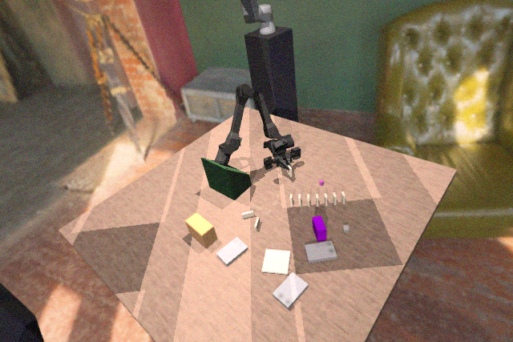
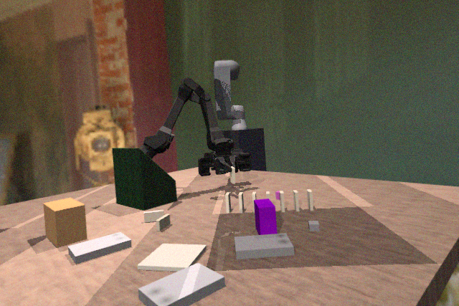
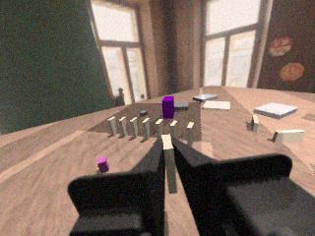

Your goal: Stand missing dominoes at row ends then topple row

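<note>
My gripper [image 1: 288, 166] [image 2: 230, 169] [image 3: 166, 142] is shut on a cream domino [image 1: 290, 171] [image 2: 233, 176] [image 3: 170, 172]. The held domino is roughly upright, above the table, behind the left end of the row in the top and exterior views. Several cream dominoes stand upright in a straight, evenly spaced row; its left-end domino [image 1: 291, 199] [image 2: 227, 202] [image 3: 190, 133] is apart from the held one. Two loose dominoes lie left of the row in the top and exterior views: one [image 1: 248, 215] [image 2: 153, 216] [image 3: 289, 136] and another [image 1: 257, 223] [image 2: 163, 222] [image 3: 255, 123].
A magenta cube [image 1: 321, 183] [image 3: 102, 164] lies behind the row. A purple block [image 1: 319, 228] [image 2: 265, 217] [image 3: 168, 107] stands in front. A green wedge [image 1: 225, 179] [image 2: 143, 180] and a tan box [image 1: 200, 231] [image 2: 64, 222] are left. Flat slabs and a small grey cube [image 1: 345, 227] [image 2: 313, 225] lie forward.
</note>
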Robot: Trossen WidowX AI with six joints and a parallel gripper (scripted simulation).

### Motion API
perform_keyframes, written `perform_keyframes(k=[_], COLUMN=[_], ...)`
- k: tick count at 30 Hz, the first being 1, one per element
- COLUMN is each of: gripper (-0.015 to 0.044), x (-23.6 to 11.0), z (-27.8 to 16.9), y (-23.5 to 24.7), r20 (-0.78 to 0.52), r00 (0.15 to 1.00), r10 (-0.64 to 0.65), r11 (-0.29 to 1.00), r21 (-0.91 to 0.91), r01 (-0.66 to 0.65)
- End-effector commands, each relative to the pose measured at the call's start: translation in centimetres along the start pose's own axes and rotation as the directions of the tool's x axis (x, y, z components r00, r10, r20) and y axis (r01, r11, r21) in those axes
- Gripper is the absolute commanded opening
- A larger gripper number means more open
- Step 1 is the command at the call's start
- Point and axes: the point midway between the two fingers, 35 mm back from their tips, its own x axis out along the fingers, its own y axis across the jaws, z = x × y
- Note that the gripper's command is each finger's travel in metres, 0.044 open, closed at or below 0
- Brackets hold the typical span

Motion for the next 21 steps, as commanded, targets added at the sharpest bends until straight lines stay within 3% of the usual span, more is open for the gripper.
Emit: perform_keyframes(k=[1,12,21], gripper=[0.0021,0.0021,0.0021], x=[0.2,0.8,0.8], z=[-1.2,-4.5,-4.7], y=[0.0,-0.5,-0.6], r20=[0.005,0.005,0.005], r00=[1.000,1.000,1.000], r10=[0.003,0.005,0.006], r11=[1.000,1.000,1.000], r21=[0.005,0.002,0.001], r01=[-0.003,-0.005,-0.006])
